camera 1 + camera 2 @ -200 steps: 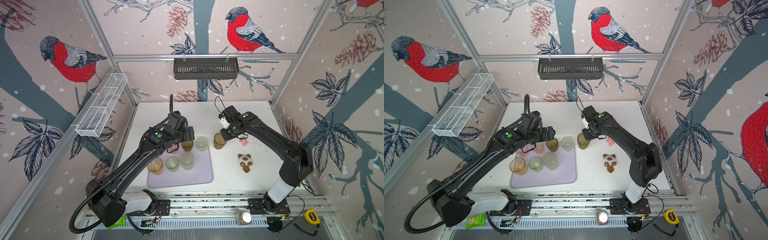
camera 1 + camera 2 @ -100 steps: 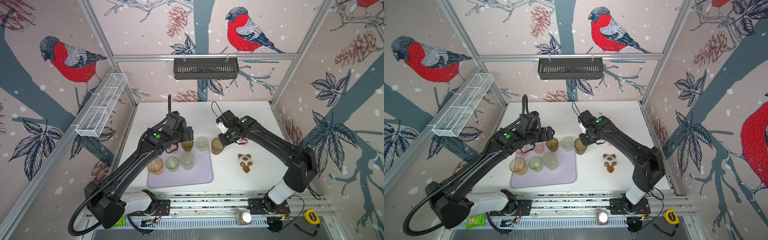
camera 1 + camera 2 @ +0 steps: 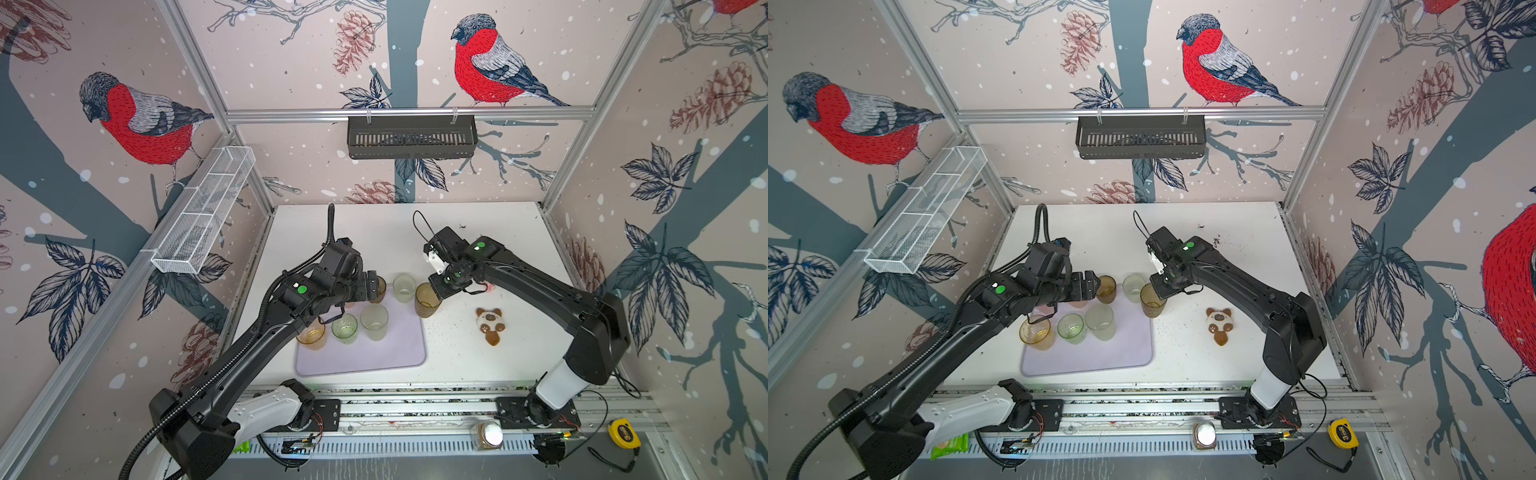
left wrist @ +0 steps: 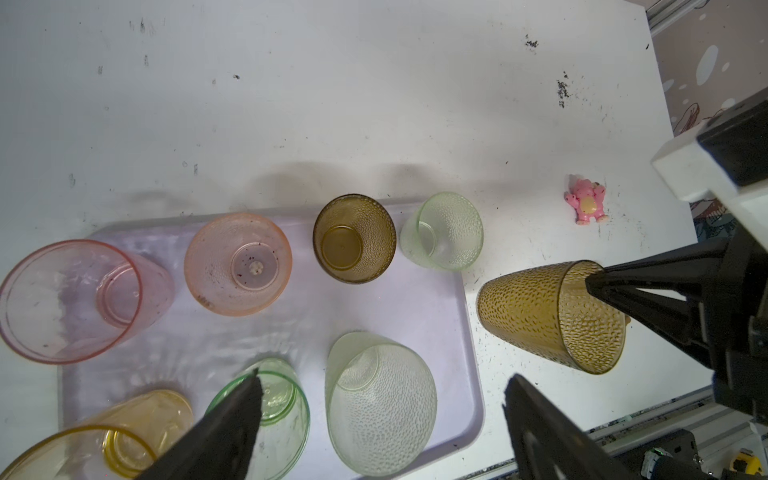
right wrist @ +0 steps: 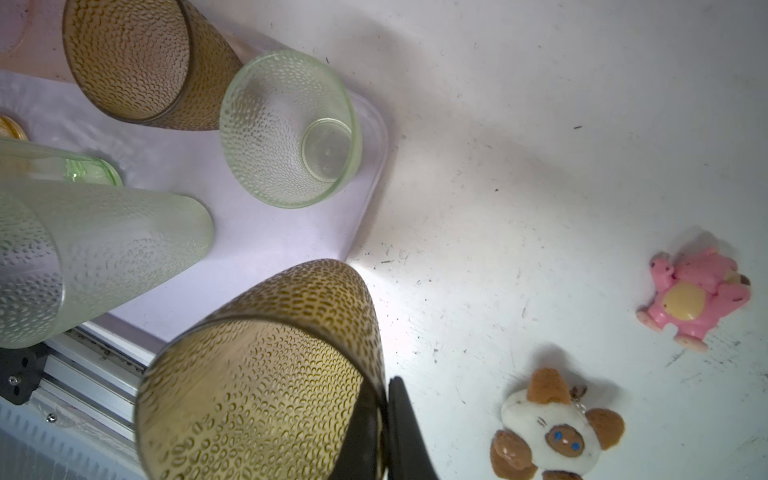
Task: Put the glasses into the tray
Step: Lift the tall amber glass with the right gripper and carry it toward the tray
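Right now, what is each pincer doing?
Left pincer: open, holding nothing.
Right pincer: shut on the brown glass, gripping its rim.

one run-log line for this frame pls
right gripper: shut on rim of brown tumbler | brown tumbler: beside tray, not in it | tray: seven other tumblers inside | left gripper: open, above tray

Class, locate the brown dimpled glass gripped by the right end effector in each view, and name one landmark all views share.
In a top view: brown glass at centre, right of the tray.
In a top view: centre, beside the tray's right edge.
Left wrist: off the tray, beside its edge.
Right wrist: largest, nearest the lens.
Landmark: pale green glass on the tray's corner, all four.
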`<state>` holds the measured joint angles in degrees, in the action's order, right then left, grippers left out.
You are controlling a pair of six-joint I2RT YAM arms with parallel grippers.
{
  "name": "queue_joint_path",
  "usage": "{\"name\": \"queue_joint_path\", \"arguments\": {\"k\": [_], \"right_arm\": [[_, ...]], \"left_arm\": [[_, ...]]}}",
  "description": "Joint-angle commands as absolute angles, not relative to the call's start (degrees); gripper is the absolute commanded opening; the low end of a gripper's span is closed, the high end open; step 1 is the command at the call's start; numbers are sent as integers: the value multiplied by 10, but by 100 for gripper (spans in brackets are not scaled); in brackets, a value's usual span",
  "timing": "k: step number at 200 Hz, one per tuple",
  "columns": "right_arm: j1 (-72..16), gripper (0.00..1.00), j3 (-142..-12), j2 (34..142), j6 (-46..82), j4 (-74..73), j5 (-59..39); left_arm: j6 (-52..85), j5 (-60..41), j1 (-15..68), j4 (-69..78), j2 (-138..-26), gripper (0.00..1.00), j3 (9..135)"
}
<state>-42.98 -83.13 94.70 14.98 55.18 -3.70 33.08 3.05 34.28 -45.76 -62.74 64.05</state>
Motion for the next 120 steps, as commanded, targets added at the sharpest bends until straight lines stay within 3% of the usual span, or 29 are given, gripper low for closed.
{"name": "queue_joint_path", "arguments": {"k": [1,120], "right_arm": [[-436,0,-828,949,157,540,-45],[-473,0,-810,961,188,511,-52]], "left_arm": [[346,23,343,-458,-616,91,627],[363,27,342,-454,-588,91,595]]}}
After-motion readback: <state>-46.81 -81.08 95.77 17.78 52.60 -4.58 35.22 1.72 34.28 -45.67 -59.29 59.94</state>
